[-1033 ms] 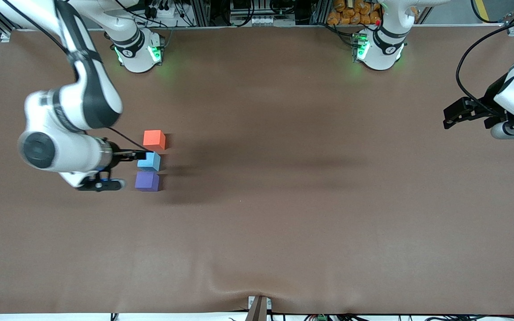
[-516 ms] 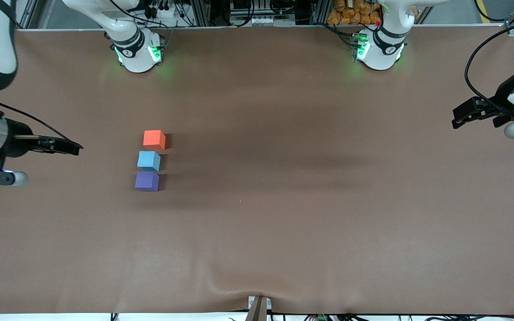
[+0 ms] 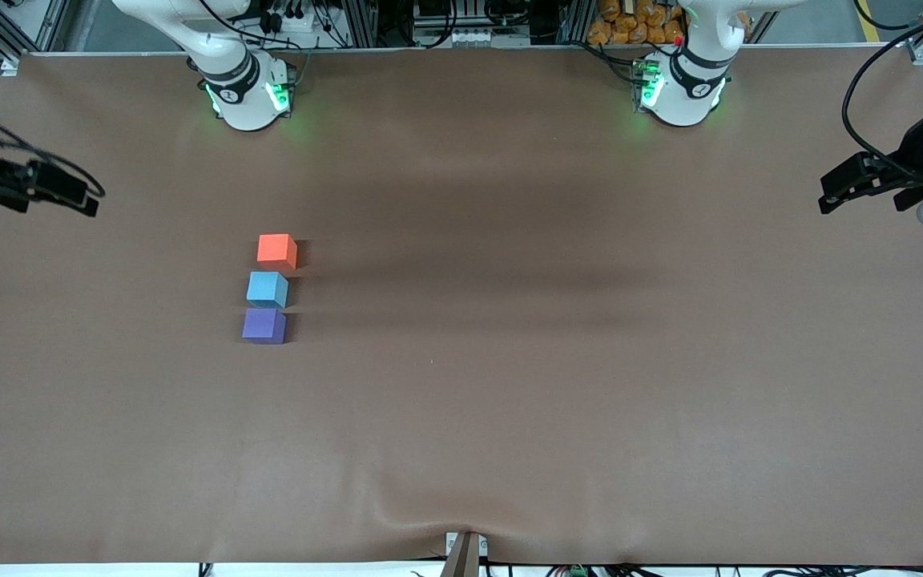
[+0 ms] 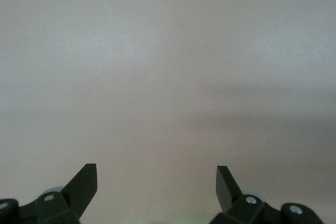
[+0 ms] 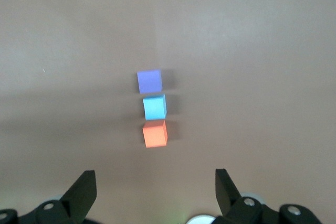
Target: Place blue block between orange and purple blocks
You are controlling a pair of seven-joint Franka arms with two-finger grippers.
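The light blue block (image 3: 268, 289) sits on the table between the orange block (image 3: 277, 250) and the purple block (image 3: 264, 326), the three in a short line with small gaps. The orange one is farthest from the front camera and the purple one nearest. All three show in the right wrist view: purple (image 5: 149, 81), blue (image 5: 155, 107), orange (image 5: 155, 133). My right gripper (image 3: 95, 202) is open and empty in the air at the right arm's end of the table, well away from the blocks; it also shows in the right wrist view (image 5: 155, 179). My left gripper (image 3: 824, 196) is open and empty, waiting over the left arm's end; it also shows in the left wrist view (image 4: 156, 174).
The brown table cover (image 3: 509, 401) carries only the three blocks. The two arm bases (image 3: 245, 92) (image 3: 679, 88) stand along the edge farthest from the front camera. A small bracket (image 3: 465, 551) sits at the edge nearest the front camera.
My right gripper drew back to the right arm's end of the table. The left gripper shifted slightly. The blocks stayed put.
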